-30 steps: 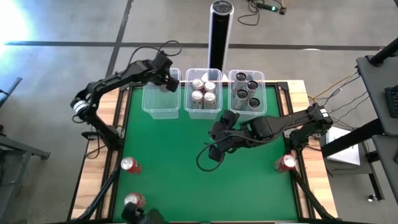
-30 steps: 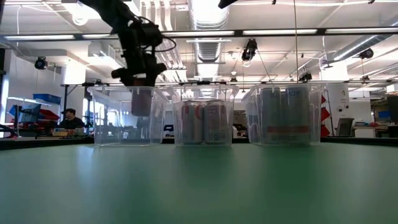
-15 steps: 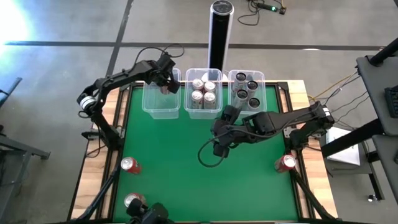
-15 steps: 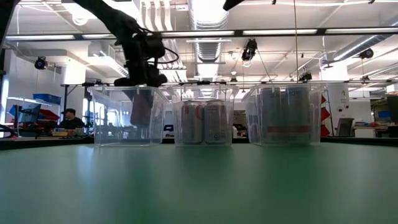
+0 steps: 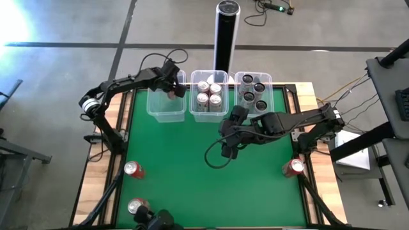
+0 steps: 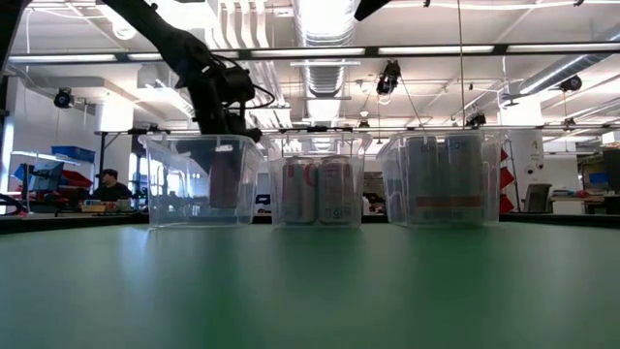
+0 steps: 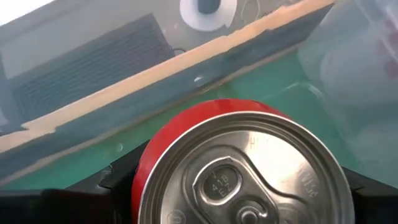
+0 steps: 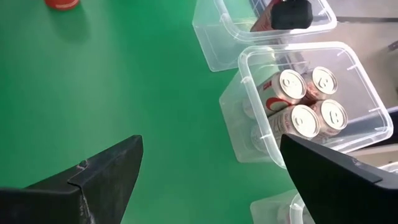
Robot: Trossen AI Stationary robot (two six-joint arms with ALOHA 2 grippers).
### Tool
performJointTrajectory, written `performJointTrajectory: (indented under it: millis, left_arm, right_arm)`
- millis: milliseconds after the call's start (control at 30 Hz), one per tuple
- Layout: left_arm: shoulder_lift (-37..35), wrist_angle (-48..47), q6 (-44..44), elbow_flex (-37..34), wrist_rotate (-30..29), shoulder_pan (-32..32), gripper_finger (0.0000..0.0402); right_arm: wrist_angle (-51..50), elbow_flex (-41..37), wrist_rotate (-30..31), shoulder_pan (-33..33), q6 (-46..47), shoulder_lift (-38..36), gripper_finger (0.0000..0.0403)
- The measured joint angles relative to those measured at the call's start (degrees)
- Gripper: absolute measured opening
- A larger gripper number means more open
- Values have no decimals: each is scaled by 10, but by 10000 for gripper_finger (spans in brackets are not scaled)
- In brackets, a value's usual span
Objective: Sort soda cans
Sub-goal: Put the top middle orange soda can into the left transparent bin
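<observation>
My left gripper [image 5: 171, 88] is clenched on a red can [image 7: 239, 168] and has sunk from above the rim down into the left tub [image 5: 161, 107], so release looks close; whether the can touches bottom I can't tell. My right gripper [image 8: 208, 174] hangs open over the green table [image 5: 172, 166]. A person sits in the workshop behind.

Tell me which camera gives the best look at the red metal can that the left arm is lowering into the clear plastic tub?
The left wrist view: the red metal can fills it, silver top and tab plain. The low view shows it blurred through the clear plastic tub. The high view mostly hides it under the left gripper; the right wrist view catches a sliver.
</observation>
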Motion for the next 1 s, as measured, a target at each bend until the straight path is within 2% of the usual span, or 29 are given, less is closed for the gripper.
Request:
performJointTrajectory:
  millis: [200, 400, 567, 1000]
  left_arm:
    - [0, 32, -4, -6, -1, 0, 286]
    - [0, 33, 16, -6, -2, 0, 316]
    - [9, 34, 42, -6, -1, 0, 315]
    - [28, 52, 42, -4, 9, 0, 313]
  right_arm:
    - [0, 0, 0, 0, 1, 0, 374]
    - [-10, 0, 0, 0, 18, -2, 374]
    - [-13, 0, 0, 0, 26, -2, 374]
    - [-15, 0, 0, -1, 26, -5, 374]
